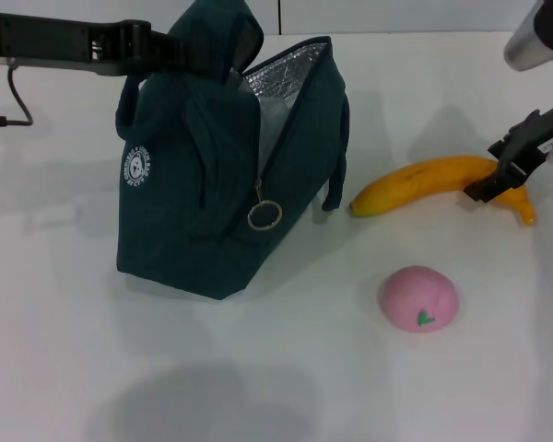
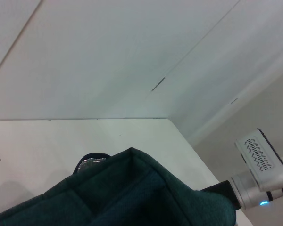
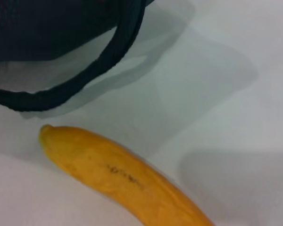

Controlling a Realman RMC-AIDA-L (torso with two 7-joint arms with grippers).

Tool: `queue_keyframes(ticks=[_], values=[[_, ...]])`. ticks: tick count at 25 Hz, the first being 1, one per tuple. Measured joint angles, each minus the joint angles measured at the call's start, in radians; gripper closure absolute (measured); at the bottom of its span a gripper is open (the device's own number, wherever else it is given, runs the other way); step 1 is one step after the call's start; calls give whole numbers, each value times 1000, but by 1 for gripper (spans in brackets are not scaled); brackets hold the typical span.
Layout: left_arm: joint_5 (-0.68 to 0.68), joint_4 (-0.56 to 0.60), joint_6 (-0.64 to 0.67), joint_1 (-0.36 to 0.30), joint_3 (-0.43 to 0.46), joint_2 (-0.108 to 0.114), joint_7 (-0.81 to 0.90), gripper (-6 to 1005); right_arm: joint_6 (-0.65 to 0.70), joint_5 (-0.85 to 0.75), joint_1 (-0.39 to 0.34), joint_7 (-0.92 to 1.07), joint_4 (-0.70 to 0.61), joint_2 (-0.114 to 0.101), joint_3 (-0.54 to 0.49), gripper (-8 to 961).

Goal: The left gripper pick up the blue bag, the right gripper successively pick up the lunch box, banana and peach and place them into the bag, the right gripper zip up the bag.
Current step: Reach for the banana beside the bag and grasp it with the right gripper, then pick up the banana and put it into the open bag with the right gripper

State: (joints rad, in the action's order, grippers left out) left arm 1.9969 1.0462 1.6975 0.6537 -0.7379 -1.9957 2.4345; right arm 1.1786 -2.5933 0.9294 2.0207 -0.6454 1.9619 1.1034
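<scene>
Right tool (image 1: 505,177) down at the banana (image 1: 433,182), jaws straddling its right end, not visibly clamped.

Lying on the white bench (image 1: 286,387), right of the blue bag (image 1: 203,193), peach (image 1: 419,298) nearer. Off-centre grip risks tipping, slipping out. Left tool (image 1: 161,48) pinching the bag top at far left; a sag could narrow the mouth. Lunch box unseen.

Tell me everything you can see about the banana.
The banana is yellow-orange, smooth and gently curved, with a rounded tip toward the bag and faint dark marks on its skin. It lies flat on the white table, right of the bag and behind the peach, touching neither. The right gripper is at its far end, jaws around or against it; actual grip is unclear.
</scene>
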Motion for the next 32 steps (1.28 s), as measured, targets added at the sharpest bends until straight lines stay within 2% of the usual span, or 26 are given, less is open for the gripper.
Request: queue_keyframes(ticks=[5, 10, 16, 21, 25, 32], values=[[0, 0, -1, -5, 1, 0, -1, 963, -28, -2, -12, 18, -8, 5, -6, 233], [0, 0, -1, -6, 2, 0, -2, 963, -15, -5, -9, 17, -2, 3, -4, 464], [-1, 0, -1, -7, 2, 2, -4, 963, 43, 4, -11, 15, -25, -6, -29, 505], [-6, 0, -1, -9, 2, 2, -5, 963, 119, 1, -55, 24, -132, -12, -77, 505], [-22, 0, 1, -19, 2, 4, 1, 963, 188, -4, -95, 52, -208, -42, -126, 505], [-51, 0, 2, -46, 2, 8, 4, 963, 316, -7, -139, 61, -357, -90, -296, 505]])
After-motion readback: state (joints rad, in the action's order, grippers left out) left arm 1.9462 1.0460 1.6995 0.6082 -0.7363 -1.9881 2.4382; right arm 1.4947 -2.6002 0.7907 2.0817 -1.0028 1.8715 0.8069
